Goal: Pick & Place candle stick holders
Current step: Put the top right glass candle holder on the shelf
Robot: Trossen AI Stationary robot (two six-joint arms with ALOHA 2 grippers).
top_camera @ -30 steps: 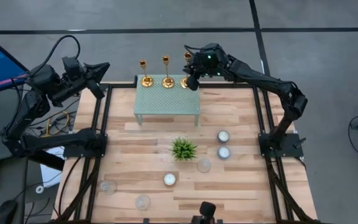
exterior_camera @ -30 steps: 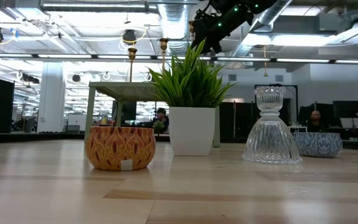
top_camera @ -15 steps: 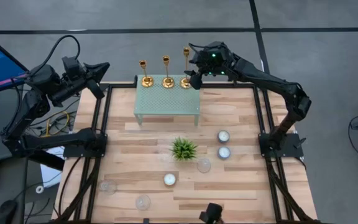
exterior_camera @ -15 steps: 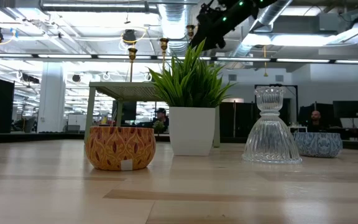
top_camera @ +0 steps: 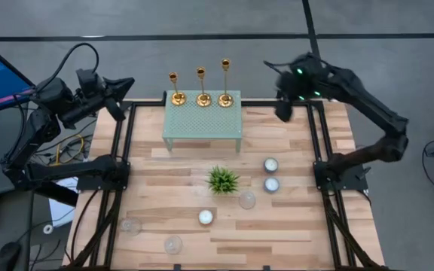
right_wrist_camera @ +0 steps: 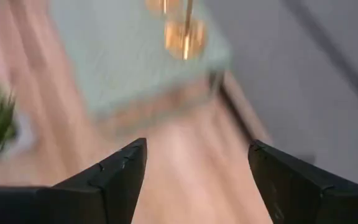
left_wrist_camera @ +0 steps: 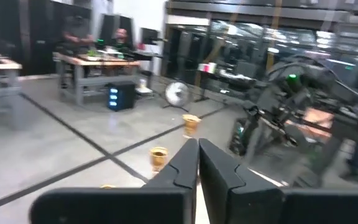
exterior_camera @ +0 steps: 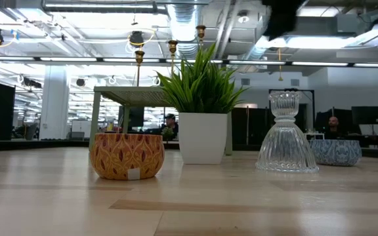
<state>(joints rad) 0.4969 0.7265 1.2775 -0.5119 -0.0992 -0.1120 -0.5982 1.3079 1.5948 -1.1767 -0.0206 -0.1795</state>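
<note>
Three gold candle stick holders [top_camera: 176,89] [top_camera: 203,86] [top_camera: 225,83] stand upright in a row, their round bases on the far edge of a pale green stand [top_camera: 202,124]. Their top cups show in the low view [exterior_camera: 139,56] [exterior_camera: 172,46] [exterior_camera: 201,30]. My right gripper [top_camera: 283,110] hangs open above the table's far right corner, to the right of the stand, and holds nothing [right_wrist_camera: 194,165]. My left gripper [top_camera: 120,89] waits shut beyond the table's far left corner [left_wrist_camera: 197,155].
A small potted plant [top_camera: 222,181] stands mid-table. Tealights [top_camera: 270,165] [top_camera: 271,184] [top_camera: 206,217] and clear glass cups [top_camera: 247,200] [top_camera: 173,244] [top_camera: 130,226] are spread over the near half. The low view shows a patterned bowl [exterior_camera: 126,155] and a ribbed glass [exterior_camera: 286,134].
My right gripper has left the top of the right-hand candle stick holder and swung quickly toward the table's right edge, rising a little. That holder stays upright on the stand beside the other two.
</note>
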